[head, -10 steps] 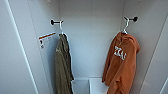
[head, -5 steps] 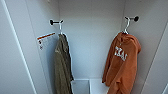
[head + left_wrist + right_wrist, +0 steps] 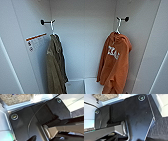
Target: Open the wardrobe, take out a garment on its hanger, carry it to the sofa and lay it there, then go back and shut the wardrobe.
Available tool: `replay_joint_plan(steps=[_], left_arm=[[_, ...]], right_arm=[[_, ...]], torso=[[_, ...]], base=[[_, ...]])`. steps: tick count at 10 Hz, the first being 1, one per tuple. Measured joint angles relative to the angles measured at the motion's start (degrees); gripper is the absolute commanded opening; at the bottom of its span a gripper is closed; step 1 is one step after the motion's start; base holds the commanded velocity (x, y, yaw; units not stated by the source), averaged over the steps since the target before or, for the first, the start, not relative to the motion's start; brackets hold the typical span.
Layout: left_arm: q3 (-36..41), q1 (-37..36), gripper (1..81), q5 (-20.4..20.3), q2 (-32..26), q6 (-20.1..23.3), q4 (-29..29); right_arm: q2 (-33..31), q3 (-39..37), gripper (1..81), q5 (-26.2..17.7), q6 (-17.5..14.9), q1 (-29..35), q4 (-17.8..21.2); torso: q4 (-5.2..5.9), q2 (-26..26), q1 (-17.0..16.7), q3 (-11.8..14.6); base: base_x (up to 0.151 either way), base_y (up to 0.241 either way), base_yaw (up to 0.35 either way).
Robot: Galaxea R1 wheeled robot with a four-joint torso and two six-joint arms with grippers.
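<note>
Head view looks straight into the open wardrobe [image 3: 82, 37]: the orange hoodie [image 3: 115, 65] hangs on its white hanger [image 3: 118, 26] from the right-hand peg [image 3: 124, 18], with an olive-green garment [image 3: 55, 67] on the left-hand peg. Can't tell from the wrist views whether either gripper is open or holding anything. Biggest risk I'd guess is the hook snagging on the peg, or the hoodie sliding off the hanger if it tilts. White chest print and the orange-striped sticker [image 3: 37, 41] aren't readable.
</note>
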Motion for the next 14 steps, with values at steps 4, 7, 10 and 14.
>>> replay_joint_plan(steps=[4,7,10,14], left_arm=[[0.0,0.0,81.1,-0.1,0.0,0.0,0.0],[0.1,-0.1,81.1,0.0,0.1,0.0,0.0],[0.4,-0.1,81.1,0.0,0.3,0.0,0.0],[7.1,-0.5,81.1,0.2,-2.0,0.0,0.1]], right_arm=[[0.0,0.0,81.1,-0.2,0.0,-0.1,0.0],[0.0,0.0,81.1,-0.2,0.0,-0.3,0.0],[0.0,-0.1,81.1,-0.1,0.0,-0.3,0.0],[0.0,-0.1,81.1,0.0,0.0,-0.2,0.0]], torso=[[-7.96,0.0,0.0,0.0],[-13.01,0.0,0.0,0.4],[-13.4,0.0,0.0,0.6],[-13.42,0.0,-0.1,0.6]], base=[[0.0,0.0,0.0],[0.0,0.0,0.0],[0.0,0.0,0.0],[0.0,0.0,0.0]])
